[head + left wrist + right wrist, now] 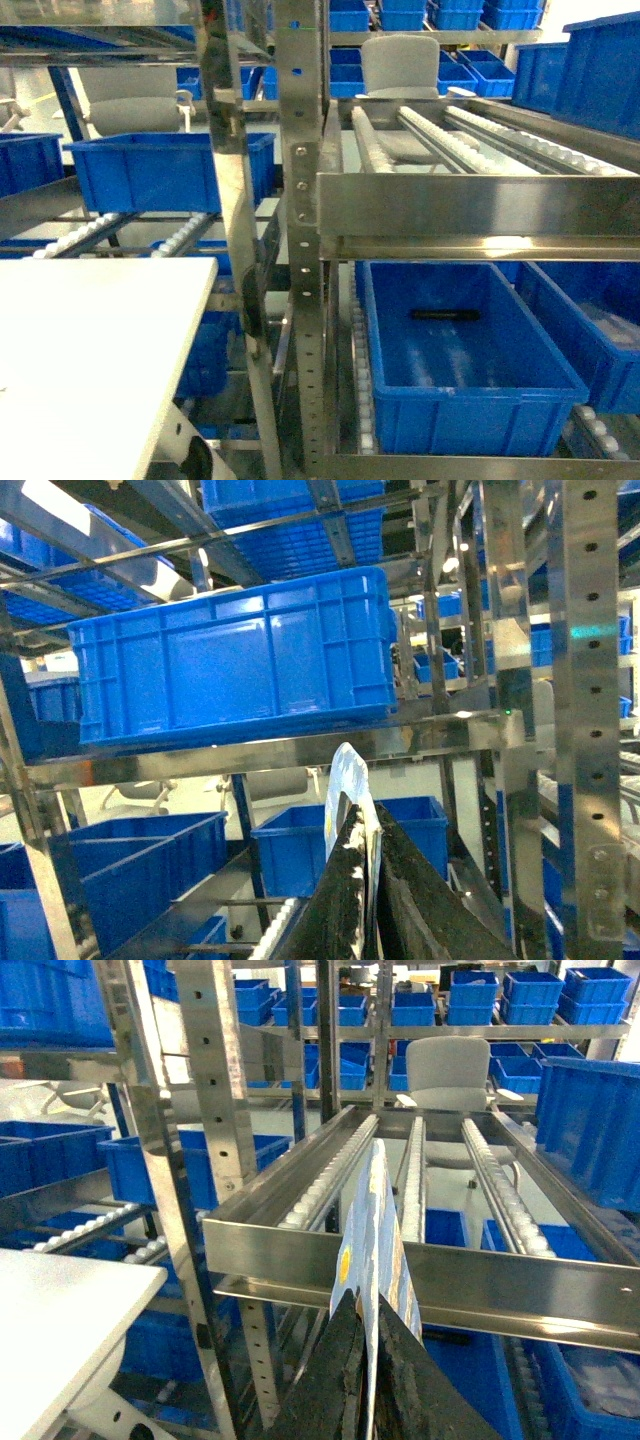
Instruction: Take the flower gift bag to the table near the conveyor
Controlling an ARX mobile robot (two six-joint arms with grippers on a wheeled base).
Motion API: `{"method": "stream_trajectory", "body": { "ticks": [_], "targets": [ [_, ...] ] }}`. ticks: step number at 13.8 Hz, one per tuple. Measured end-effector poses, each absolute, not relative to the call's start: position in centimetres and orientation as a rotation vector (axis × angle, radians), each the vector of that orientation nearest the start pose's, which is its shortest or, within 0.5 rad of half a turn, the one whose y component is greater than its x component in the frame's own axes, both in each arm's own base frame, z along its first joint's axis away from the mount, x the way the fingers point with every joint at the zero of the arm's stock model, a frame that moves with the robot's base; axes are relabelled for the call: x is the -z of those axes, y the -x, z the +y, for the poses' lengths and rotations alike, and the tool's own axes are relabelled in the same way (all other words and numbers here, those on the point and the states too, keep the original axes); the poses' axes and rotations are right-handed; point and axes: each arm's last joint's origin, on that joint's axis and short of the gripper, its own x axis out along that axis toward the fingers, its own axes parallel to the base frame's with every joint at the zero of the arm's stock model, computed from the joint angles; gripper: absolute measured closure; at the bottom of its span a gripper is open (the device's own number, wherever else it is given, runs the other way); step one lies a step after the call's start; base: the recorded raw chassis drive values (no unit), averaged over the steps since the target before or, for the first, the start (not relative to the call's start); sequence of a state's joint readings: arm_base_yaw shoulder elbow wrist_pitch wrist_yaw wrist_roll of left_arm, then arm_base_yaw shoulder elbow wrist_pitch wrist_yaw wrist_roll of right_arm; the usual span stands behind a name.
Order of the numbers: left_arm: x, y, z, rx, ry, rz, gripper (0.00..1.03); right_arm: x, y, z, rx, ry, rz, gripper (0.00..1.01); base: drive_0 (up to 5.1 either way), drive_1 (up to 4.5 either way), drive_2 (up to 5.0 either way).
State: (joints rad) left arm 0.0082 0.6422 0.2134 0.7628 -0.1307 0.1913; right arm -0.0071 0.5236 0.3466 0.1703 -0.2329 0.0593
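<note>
- Both our jaws are closed, with no flower gift bag (372,1222) between them.
- The white worktop (90,330) beside the conveyor (450,140) waits for it.

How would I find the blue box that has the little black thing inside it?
Look at the shiny steel conveyor rack with white rollers, right of the white table. Below its front rail sits an open blue bin. Unlike the neighbouring bins, it has a short black bar lying inside.
</note>
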Motion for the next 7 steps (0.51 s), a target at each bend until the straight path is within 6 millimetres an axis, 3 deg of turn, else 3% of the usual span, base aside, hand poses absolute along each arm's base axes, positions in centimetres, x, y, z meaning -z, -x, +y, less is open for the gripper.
{"method": "stream_trajectory", "body": {
  "ticks": [4,7],
  "targets": [
    [-24.63,-14.72,0.50,-0.170,-0.168,-0.322,1.01,-25.12,-13.88,0.57,-0.226,-0.059,0.010,0.98,-5.0,2.39,2.4],
    [-24.67,-14.70,0.50,-0.169,-0.168,-0.326,1.01,-25.13,-13.88,0.57,-0.225,-0.059,0.009,0.98,-4.6,0.84,3.9]
  ]
}}
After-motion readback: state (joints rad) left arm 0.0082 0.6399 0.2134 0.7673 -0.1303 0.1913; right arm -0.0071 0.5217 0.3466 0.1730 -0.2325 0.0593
